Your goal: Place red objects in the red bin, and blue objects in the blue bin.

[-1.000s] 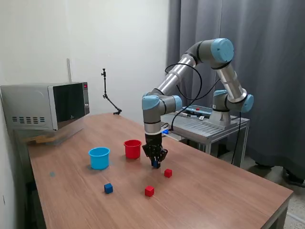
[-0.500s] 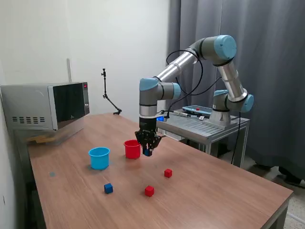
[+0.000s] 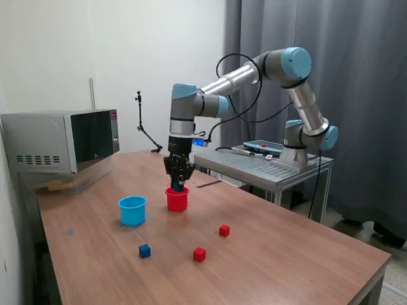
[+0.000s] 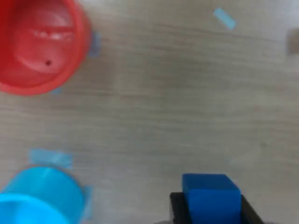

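Note:
My gripper (image 3: 177,183) is shut on a dark blue cube (image 3: 177,187) and holds it in the air. In the exterior view it lines up just above the rim of the red bin (image 3: 177,201). The wrist view shows the held blue cube (image 4: 211,195) between my black fingers (image 4: 175,208), over bare wood, apart from both the red bin (image 4: 37,46) and the blue bin (image 4: 37,198). The blue bin (image 3: 132,210) stands to the exterior view's left of the red one. On the table lie a second blue cube (image 3: 145,251) and two red cubes (image 3: 199,255) (image 3: 224,230).
A microwave (image 3: 63,140) sits at the table's far corner on the exterior view's left. A small black stand (image 3: 145,130) rises at the back. A metal cart (image 3: 273,166) carries the arm's base on the exterior view's right. Bits of blue tape (image 4: 224,18) mark the wooden tabletop (image 3: 286,254).
My gripper has risen and swung toward the exterior view's left with the blue cube, from low beside the red cubes to high beside the red bin. The loose cubes and bins have not moved.

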{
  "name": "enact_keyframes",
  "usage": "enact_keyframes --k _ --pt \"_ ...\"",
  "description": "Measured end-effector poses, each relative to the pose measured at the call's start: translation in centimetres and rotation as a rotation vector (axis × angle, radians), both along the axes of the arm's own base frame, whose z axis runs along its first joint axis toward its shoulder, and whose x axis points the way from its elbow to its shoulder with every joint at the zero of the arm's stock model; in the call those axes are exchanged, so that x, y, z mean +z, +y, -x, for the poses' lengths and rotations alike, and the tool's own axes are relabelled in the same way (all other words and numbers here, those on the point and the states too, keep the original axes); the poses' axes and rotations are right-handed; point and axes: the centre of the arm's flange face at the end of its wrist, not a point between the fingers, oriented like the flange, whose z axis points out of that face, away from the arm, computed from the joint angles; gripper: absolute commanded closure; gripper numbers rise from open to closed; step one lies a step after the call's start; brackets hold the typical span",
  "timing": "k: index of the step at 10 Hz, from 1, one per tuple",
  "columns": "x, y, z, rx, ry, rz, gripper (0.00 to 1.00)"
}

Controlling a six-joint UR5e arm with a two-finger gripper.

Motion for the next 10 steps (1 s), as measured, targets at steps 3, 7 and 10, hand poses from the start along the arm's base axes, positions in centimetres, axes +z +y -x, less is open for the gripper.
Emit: enact_keyframes --k 3,7,10 --pt "0.1 4.9 1.4 -0.073 -0.015 0.005 1.0" --pt "-2.1 7.0 3.5 -0.093 -0.029 0.04 1.0" --pt "-1.3 7.2 4.6 -0.089 0.004 0.06 1.0"
